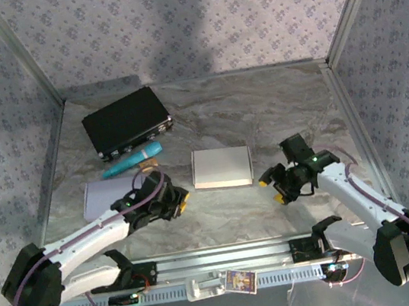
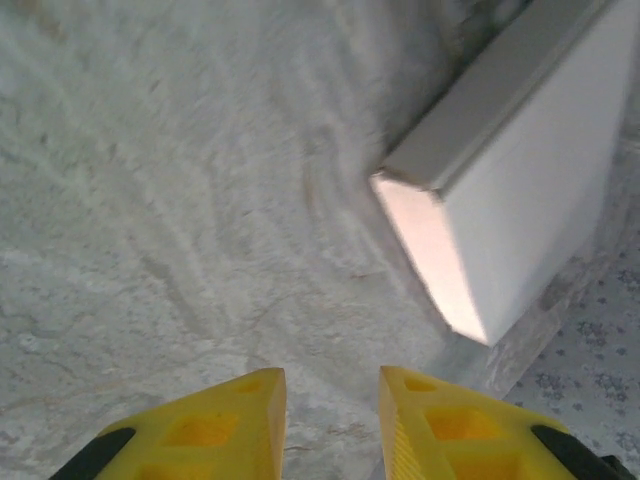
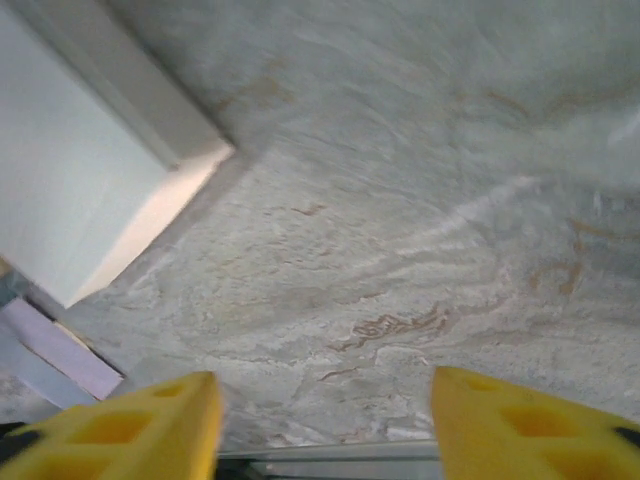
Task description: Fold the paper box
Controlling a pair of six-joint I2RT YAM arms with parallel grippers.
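The white paper box lies closed and flat-topped in the middle of the marble table. Its corner shows in the left wrist view, box, and in the right wrist view, box. My left gripper hovers just left of the box, its yellow fingers a small gap apart with nothing between them. My right gripper is to the right of the box, fingers spread wide over bare table.
A black case sits at the back left, a teal pen-like tool in front of it, and a pale lilac sheet partly under my left arm. Patterned walls enclose the table; a metal rail runs along the near edge.
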